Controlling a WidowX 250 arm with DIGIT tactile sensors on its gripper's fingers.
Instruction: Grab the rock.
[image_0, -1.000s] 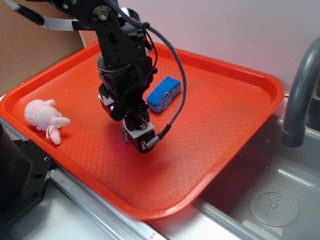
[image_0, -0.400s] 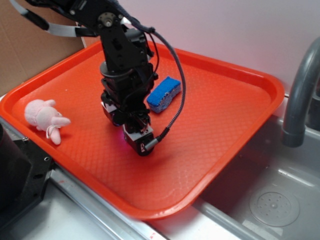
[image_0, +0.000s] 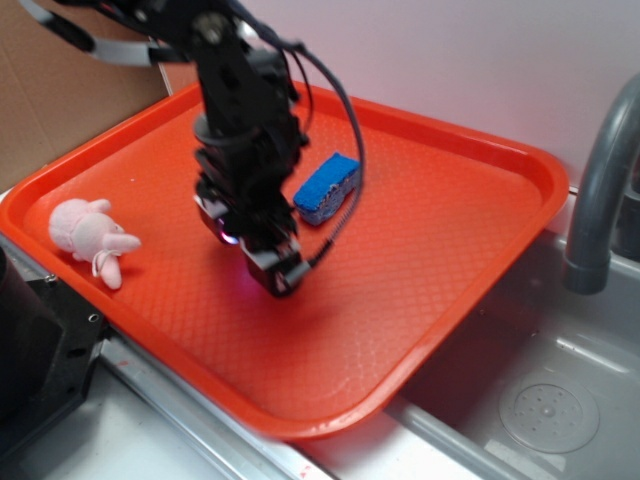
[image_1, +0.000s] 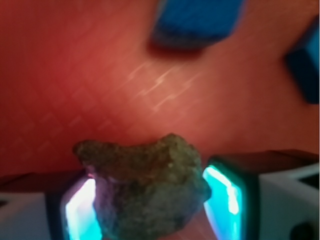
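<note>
The rock (image_1: 150, 190), a lumpy brown-grey stone, fills the lower middle of the wrist view. It sits between my gripper's (image_1: 155, 202) two glowing pads, the left one (image_1: 80, 210) and the right one (image_1: 225, 192), and both press on its sides. In the exterior view my gripper (image_0: 278, 280) points down just above the middle of the orange tray (image_0: 450, 250), and the arm hides the rock there.
A blue sponge (image_0: 327, 188) lies just behind and right of the gripper. The wrist view shows a blurred blue shape (image_1: 197, 20) at the top and another (image_1: 305, 65) at the right edge. A pink plush toy (image_0: 90, 235) lies at the tray's left. A grey faucet (image_0: 600, 190) and sink (image_0: 540, 400) stand on the right.
The arm has shifted slightly left over the tray and is blurred by motion. The sponge and the plush toy have stayed put.
</note>
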